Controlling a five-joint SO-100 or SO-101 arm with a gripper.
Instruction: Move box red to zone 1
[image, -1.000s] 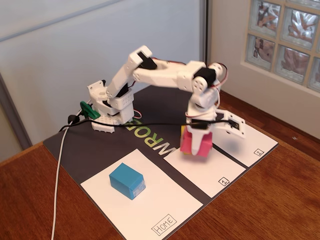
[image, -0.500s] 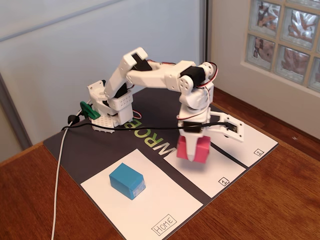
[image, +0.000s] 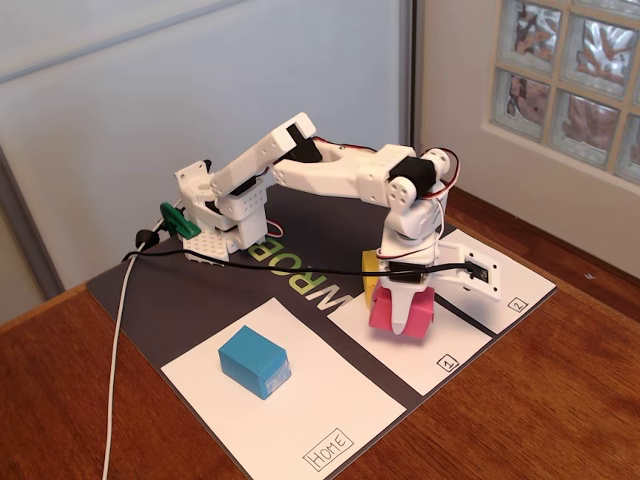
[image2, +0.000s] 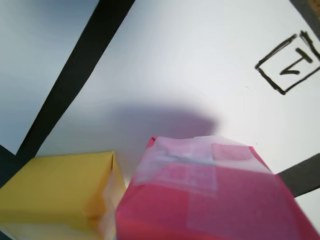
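Wrist view shows the red box (image2: 210, 200) right under my gripper (image: 403, 315), its taped end glossy, its paper pinkish-red, its shadow falling on zone 1 (image2: 200, 75) below — it looks slightly lifted. My fingers pinch it from both sides. A yellow box (image2: 60, 192) sits just beside it, so I judge I should lower straight down onto the white panel — then spread the fingers without nudging that neighbour.

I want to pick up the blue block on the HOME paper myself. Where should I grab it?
Come straight down from above and pinch the blue block's two long side faces. It lies flat and alone on the HOME sheet, so nothing crowds its sides, and the narrower width looks easiest to span.
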